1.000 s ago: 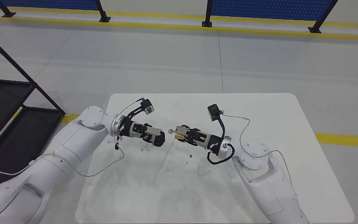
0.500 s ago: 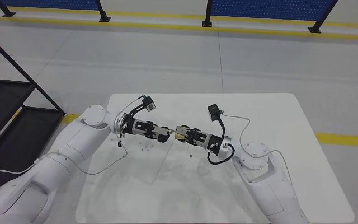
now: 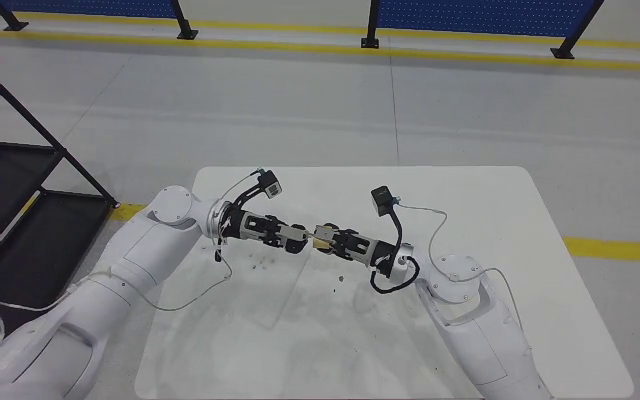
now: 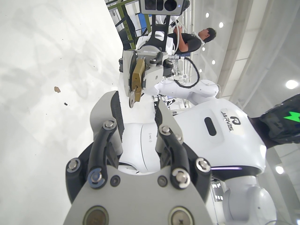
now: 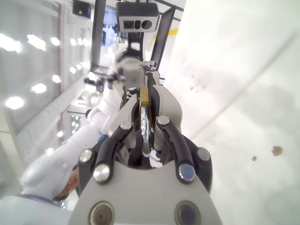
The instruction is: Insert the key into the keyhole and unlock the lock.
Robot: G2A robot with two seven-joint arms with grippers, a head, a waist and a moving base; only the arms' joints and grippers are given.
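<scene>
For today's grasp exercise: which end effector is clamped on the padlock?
The right end effector, shut on the padlock; the left end effector stands open.

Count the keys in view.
1. The key sticks out of the lock held in the right gripper, just ahead of the open left gripper.

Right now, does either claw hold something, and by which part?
The right claw grips the brass padlock by its body, not the shackle. The left claw is open, holding nothing; the key sticks out of the padlock.
</scene>
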